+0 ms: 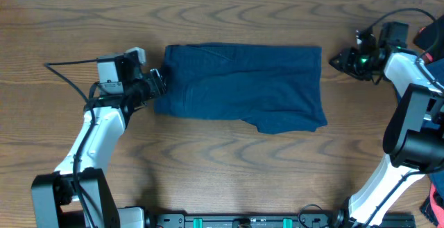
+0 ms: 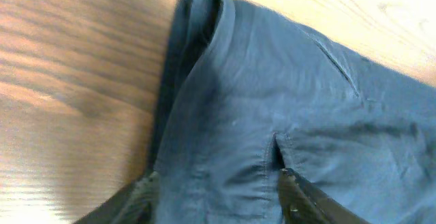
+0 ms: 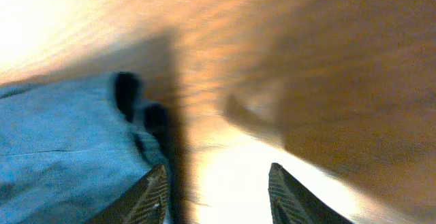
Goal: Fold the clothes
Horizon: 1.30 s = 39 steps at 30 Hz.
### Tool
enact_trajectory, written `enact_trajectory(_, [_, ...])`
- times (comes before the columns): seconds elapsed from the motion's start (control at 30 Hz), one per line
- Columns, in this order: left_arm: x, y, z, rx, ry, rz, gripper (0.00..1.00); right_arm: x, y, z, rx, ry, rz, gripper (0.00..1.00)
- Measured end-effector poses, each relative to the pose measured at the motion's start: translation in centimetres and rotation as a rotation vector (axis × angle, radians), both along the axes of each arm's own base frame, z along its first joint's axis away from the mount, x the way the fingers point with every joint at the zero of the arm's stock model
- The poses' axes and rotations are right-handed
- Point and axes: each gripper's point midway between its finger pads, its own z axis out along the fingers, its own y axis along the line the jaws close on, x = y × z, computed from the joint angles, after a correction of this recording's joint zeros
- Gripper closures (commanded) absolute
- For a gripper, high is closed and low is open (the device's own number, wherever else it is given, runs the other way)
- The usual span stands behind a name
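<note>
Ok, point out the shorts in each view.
Overhead: shorts lie flat, just above centre.
Left wrist: they fill the middle and right.
Right wrist: lower left, blurred.
Shared landmark: the wood table under them.

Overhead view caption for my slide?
Navy shorts on the wooden table; left gripper at one end, right gripper just off the other.

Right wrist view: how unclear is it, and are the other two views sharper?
Right wrist view: heavy blur smears the brown wooden table, a glare patch whitens its lower middle, and the dark navy blue cloth shorts look paler blue. Left wrist view: slightly soft, yet the seams read clearly. Overhead view: sharp and evenly lit.
</note>
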Motion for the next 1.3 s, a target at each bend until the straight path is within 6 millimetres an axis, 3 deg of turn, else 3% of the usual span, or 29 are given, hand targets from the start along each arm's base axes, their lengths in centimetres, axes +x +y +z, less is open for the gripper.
enact_trajectory(0.13, [0.1, 0.4, 0.2, 0.018, -0.005, 0.016, 0.34, -1.1, -0.1, -0.2, 0.02, 0.032, 0.018, 0.51])
enact_trajectory(0.47, [1.0, 0.7, 0.8, 0.033, -0.054, 0.024, 0.31, -4.6, 4.8, 2.5, 0.134, 0.11, 0.156, 0.47])
enact_trajectory(0.57, [0.8, 0.6, 0.3, 0.033, -0.035, 0.02, 0.32, -5.3, 6.0, 1.9, 0.075, 0.149, 0.192, 0.47])
enact_trajectory(0.67, [0.5, 0.6, -1.6, 0.043, 0.014, 0.01, 0.33, -5.7, 7.3, 0.9, 0.014, 0.168, 0.232, 0.5])
enact_trajectory(0.73, [0.2, 0.8, -3.2, 0.051, 0.063, 0.012, 0.35, -6.3, 8.0, 0.1, -0.027, 0.189, 0.255, 0.66])
enact_trajectory(0.77, [0.0, 0.8, -4.1, 0.052, 0.09, 0.013, 0.38, -6.6, 8.3, -0.3, -0.045, 0.197, 0.266, 0.78])
enact_trajectory(0.87, [-0.5, 0.9, -6.4, 0.056, 0.153, 0.015, 0.5, -7.4, 8.7, -1.2, -0.082, 0.225, 0.284, 0.93])
enact_trajectory(0.93, [-0.7, 0.9, -7.4, 0.056, 0.179, 0.011, 0.64, -7.7, 8.1, -1.7, -0.115, 0.241, 0.271, 0.99])
enact_trajectory(1.07, [-0.9, 0.8, -7.9, 0.056, 0.192, 0.002, 0.89, -7.9, 5.8, -2.9, -0.234, 0.271, 0.187, 0.99])
enact_trajectory(1.23, [-0.6, 0.7, -7.8, 0.061, 0.178, -0.006, 0.94, -8.5, 2.7, -3.0, -0.316, 0.319, 0.07, 0.99])
enact_trajectory(1.3, [-0.6, 0.7, -7.8, 0.061, 0.178, -0.006, 0.94, -9.2, 1.8, -2.8, -0.304, 0.351, 0.05, 0.94])
